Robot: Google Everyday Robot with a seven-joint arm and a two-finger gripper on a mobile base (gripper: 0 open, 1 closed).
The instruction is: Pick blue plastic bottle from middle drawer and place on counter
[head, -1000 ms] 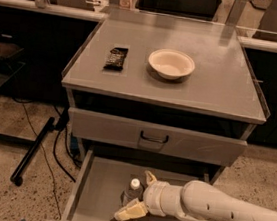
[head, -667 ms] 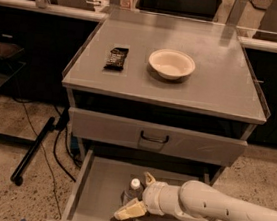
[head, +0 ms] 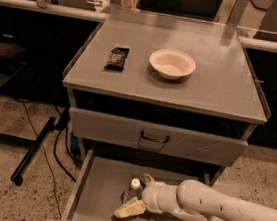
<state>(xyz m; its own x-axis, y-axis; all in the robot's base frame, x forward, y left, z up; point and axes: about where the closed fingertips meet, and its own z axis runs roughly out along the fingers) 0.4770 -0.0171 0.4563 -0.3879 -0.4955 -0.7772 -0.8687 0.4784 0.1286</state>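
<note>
The blue plastic bottle (head: 134, 185) is recorded upright, white cap uppermost, on the floor of the middle drawer (head: 95, 193), which is pulled out at the lower centre of the frame; the gripper (head: 131, 195) is set around it, its pale fingers (head: 129, 209) spread wide, one behind the bottle and one in front; actual contact cannot be confirmed; the white arm (head: 227, 209) is extended in from the lower right; above, a closed drawer front (head: 111, 129) with a dark handle is noted; on the counter (head: 222, 87), a white bowl (head: 172, 64) and a dark packet (head: 116, 58) are observed near each other, not touching.
</note>
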